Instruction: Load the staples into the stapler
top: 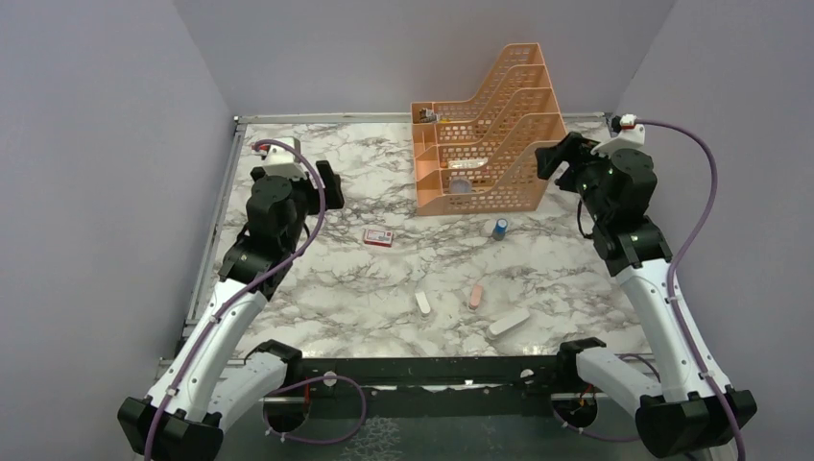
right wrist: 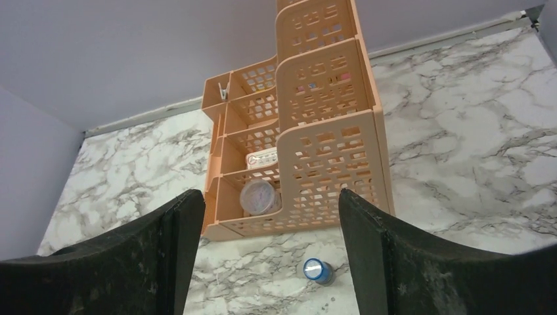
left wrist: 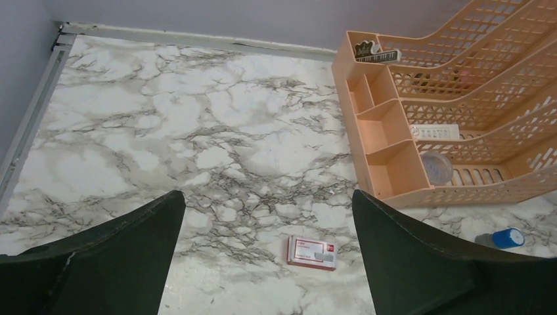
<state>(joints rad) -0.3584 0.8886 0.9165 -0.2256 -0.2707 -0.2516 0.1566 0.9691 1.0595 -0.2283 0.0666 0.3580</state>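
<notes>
Red staple box [left wrist: 311,252] lies shut on the marble table [left wrist: 197,131], seen between the wide-apart, empty jaws of the left gripper [left wrist: 267,197]. Ahead of the right gripper [right wrist: 269,193], also spread and empty: blue cylinder [right wrist: 316,270], then orange organiser [right wrist: 315,131].

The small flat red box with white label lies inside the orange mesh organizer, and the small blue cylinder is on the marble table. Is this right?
No: the small flat red box with white label lies on the marble table, outside the orange mesh organizer; the left wrist view shows it. The small blue cylinder is on the table.
</notes>
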